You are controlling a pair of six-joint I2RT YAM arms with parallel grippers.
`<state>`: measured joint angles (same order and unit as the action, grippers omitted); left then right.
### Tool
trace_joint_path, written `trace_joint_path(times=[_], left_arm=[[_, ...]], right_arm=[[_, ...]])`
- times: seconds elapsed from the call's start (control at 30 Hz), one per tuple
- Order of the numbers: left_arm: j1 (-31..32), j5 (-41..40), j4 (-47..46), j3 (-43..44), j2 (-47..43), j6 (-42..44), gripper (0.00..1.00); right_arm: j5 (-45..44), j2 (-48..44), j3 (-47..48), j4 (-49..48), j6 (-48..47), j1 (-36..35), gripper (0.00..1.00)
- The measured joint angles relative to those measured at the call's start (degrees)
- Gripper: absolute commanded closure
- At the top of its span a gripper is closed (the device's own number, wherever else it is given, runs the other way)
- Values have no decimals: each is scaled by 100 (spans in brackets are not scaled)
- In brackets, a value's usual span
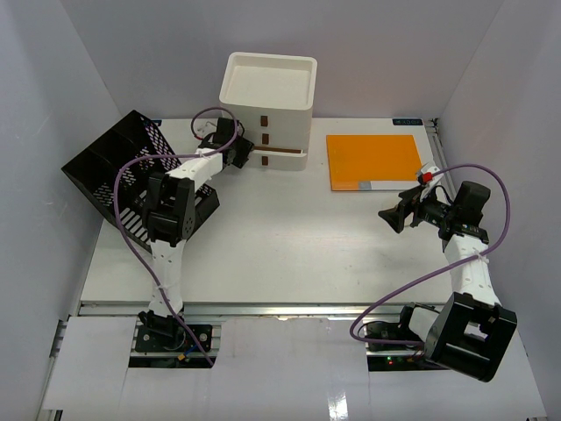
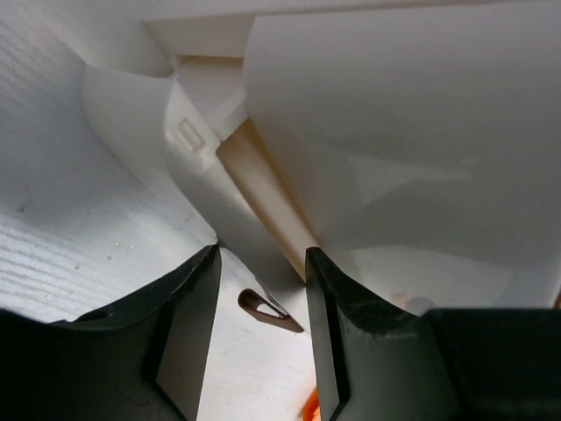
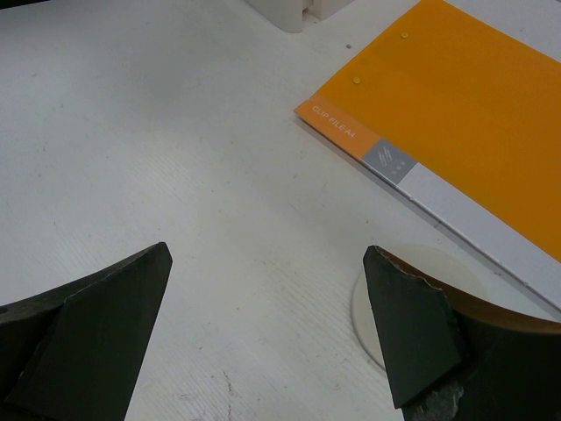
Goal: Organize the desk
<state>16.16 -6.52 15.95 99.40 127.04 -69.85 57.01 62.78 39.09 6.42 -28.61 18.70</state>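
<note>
The left pincer point(image 1: 230, 149), jaws half apart and holding nothing, sits at 9 o'clock of the drawer point(image 1: 282, 157) (handle point(image 2: 263, 189) running 9-to-3); the right pincer point(image 1: 392, 213) gapes, well apart.

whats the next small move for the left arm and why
Probably close the left gripper on the small brown drawer handle: it is between the open jaws, on the front of the white drawer box.
</note>
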Motion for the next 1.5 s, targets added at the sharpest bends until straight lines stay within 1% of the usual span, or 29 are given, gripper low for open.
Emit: trace_joint_path(times=[0.17,0.27,0.47,0.7,1.3,1.4,1.5], left_arm=[[0,-34,205,199,91,-51,51],[0,-55,256,225,92,-68,54],[0,-51,256,184,67,-97,57],[0,-51,198,-266,-256,-79,58],[-37,-21,215,-1560,-1257,189,65],[-42,-16,249,-1697,-1388,319,63],[-51,11,240,-1789,-1461,451,50]], right_arm=[[-15,53,0,-2,-4,5,3],[-28,60,0,0,-4,22,3],[-30,61,0,-1,-4,56,3],[-30,61,0,-2,-4,118,3],[-113,236,-37,-4,-23,224,3],[-174,315,-40,-2,-28,225,3],[-271,352,-44,-2,-28,225,3]])
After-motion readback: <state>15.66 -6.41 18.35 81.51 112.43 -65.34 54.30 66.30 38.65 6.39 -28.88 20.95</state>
